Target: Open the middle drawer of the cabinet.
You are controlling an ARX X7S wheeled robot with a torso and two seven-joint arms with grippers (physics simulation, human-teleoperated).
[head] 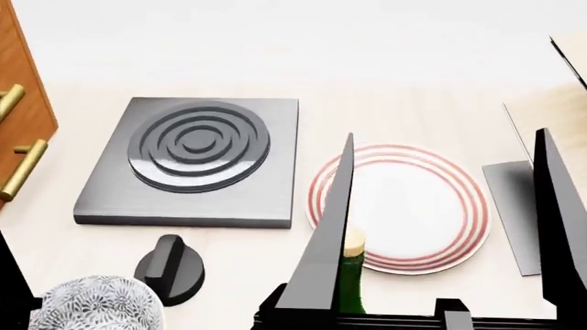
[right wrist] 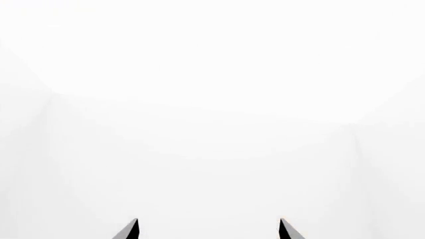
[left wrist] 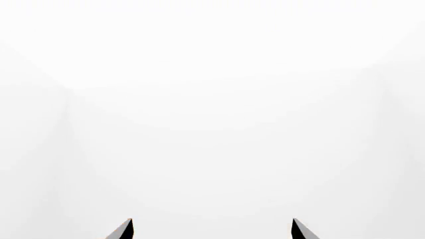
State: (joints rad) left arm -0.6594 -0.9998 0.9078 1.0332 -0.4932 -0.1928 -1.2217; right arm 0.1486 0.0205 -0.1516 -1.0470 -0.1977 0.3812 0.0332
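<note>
The orange-brown cabinet (head: 22,82) shows only as a sliver at the left edge of the head view. Two brass bar handles (head: 24,169) are visible on it. I cannot tell which front is the middle drawer. My right gripper (head: 445,134) rises from the bottom of the head view. It is open, its two dark fingers (head: 335,234) wide apart over the plate, well right of the cabinet. Both wrist views face blank white. My left gripper (left wrist: 212,221) and right gripper (right wrist: 208,221) show only fingertips, spread wide, with nothing between them.
A grey hotplate (head: 192,161) lies on the pale table next to the cabinet. A white red-ringed plate (head: 403,206) lies to its right. A green bottle (head: 348,278), a black knob (head: 170,268) and a patterned grey bowl (head: 96,306) sit in front. A grey panel (head: 513,213) stands at the right.
</note>
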